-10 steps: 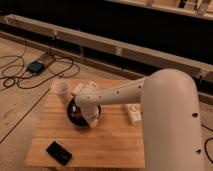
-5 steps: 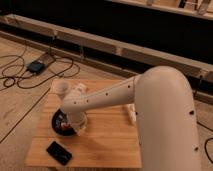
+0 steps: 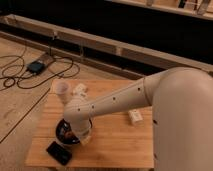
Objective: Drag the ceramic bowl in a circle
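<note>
The arm is carrying the black ceramic bowl (image 3: pixel 63 131) just above the table toward the front right, now just beside the black slab (image 3: pixel 59 153), the hand (image 3: pixel 80 134) closed on its rim.

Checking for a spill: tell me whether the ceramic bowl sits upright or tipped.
Upright: the ceramic bowl is held just off the table, with the gripper down over it.

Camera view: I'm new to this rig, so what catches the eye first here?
The big white arm reaches from the right across the wooden table, its gripper down on the rim of the black bowl at the front left. A pale cup stands behind the bowl, and a black slab lies at the front-left corner.
</note>
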You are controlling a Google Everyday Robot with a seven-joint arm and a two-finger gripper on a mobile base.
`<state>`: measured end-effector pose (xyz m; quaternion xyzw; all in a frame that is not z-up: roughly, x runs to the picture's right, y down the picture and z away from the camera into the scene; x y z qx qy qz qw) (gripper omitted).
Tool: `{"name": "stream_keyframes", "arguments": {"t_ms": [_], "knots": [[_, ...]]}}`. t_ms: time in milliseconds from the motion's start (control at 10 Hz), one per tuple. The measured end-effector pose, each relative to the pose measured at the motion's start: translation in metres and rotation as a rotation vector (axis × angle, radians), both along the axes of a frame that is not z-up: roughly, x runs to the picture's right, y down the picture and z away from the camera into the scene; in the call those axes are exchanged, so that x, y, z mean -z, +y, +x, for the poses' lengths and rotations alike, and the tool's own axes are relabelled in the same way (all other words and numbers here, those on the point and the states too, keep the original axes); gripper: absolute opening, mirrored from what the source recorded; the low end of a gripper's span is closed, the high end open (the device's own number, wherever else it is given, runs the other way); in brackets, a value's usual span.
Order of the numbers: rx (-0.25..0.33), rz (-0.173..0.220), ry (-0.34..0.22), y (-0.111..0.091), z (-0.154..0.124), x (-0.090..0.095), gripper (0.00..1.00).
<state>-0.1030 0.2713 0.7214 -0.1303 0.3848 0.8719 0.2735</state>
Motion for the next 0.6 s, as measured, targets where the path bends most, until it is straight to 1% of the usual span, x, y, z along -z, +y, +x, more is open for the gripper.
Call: {"name": "stream_keyframes", "arguments": {"t_ms": [100, 300, 400, 600], "knots": [[-0.022, -0.003, 0.053, 0.003, 0.018, 0.008, 0.00], [-0.053, 0.000, 0.129, 0.003, 0.044, 0.017, 0.00], [-0.081, 0.007, 0.182, -0.001, 0.064, 0.019, 0.00], [-0.122, 0.010, 0.266, -0.008, 0.098, 0.018, 0.00]]}}
